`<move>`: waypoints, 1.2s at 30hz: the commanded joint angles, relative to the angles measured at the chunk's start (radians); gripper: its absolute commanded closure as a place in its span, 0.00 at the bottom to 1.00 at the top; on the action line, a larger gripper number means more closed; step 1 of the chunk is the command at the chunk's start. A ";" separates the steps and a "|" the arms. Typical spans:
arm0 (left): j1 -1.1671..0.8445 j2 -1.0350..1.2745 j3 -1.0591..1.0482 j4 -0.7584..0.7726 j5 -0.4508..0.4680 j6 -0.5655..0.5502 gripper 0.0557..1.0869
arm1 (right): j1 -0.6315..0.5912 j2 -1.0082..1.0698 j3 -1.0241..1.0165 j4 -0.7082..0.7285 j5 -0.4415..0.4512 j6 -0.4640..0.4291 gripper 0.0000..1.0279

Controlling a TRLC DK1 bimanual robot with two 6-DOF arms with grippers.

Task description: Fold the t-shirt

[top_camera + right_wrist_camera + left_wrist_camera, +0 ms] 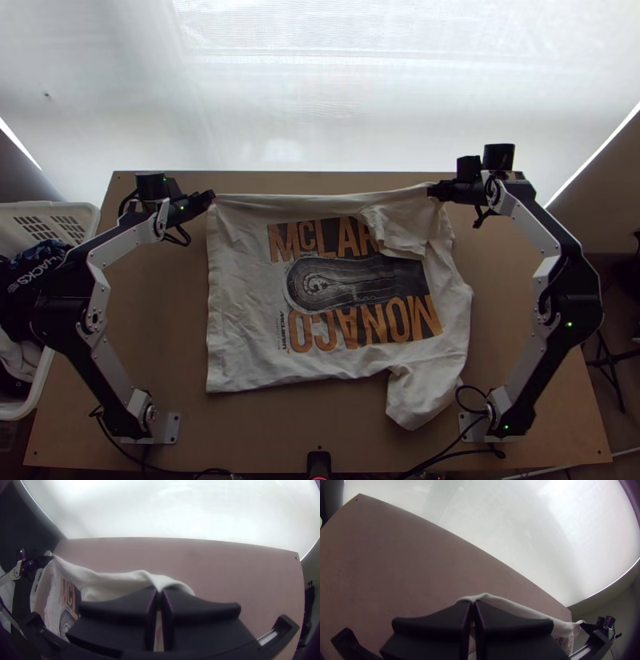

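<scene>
In the top view, the wrinkly, cream t-shirt (236, 304) lies on the flat wooden surface (272, 436). The left gripper (211, 196) has its jaws pinched on the far left corner; the right gripper (432, 190) pinches the far edge, toward the right. Left wrist view: jaws squeeze smooth cloth. Right wrist view: jaws squeeze floppy, curvy folds.

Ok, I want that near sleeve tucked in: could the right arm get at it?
Probably not as things stand: its gripper is shut on the shirt's far edge, though nothing covers that sleeve.
</scene>
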 commanded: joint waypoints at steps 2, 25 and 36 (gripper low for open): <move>-0.012 0.001 0.008 -0.094 -0.040 0.026 0.97 | -0.005 0.023 0.003 -0.030 0.011 -0.001 0.97; -0.044 -0.197 -0.147 -0.302 -0.036 0.136 0.97 | -0.022 -0.204 -0.193 -0.285 0.019 -0.084 0.97; -0.052 -0.273 -0.211 -0.422 -0.010 0.184 0.97 | -0.019 -0.227 -0.279 -0.329 0.074 -0.087 0.97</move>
